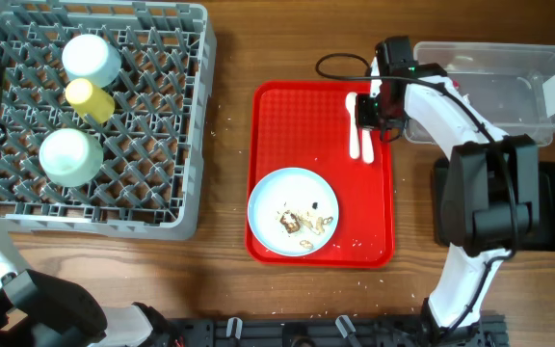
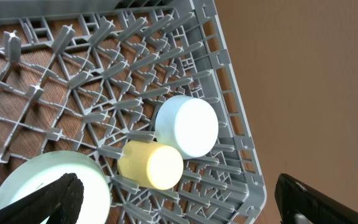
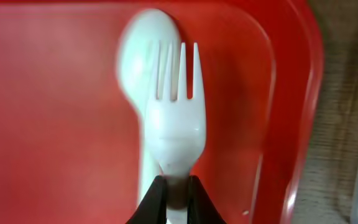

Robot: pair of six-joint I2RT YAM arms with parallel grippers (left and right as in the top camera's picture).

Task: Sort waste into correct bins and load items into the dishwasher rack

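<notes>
My right gripper (image 3: 176,196) is shut on the neck of the white plastic fork (image 3: 176,118), whose tines point away. The white spoon (image 3: 145,50) lies blurred behind it on the red serving tray (image 3: 55,112). From overhead, the right gripper (image 1: 369,114) sits over the cutlery (image 1: 357,135) at the tray's far right corner. The dishwasher rack (image 1: 196,116) holds a light blue bowl (image 1: 92,58), a yellow cup (image 1: 90,98) and a pale green bowl (image 1: 70,156). My left gripper (image 2: 182,205) hangs open above them. A pale plate (image 1: 287,188) carries beige food scraps (image 1: 302,224).
A clear plastic tub (image 1: 509,87) stands right of the red tray (image 1: 287,116). The black tray (image 1: 552,207) lies below it, partly under the right arm. Bare wooden table runs between the rack and the red tray, with a few crumbs.
</notes>
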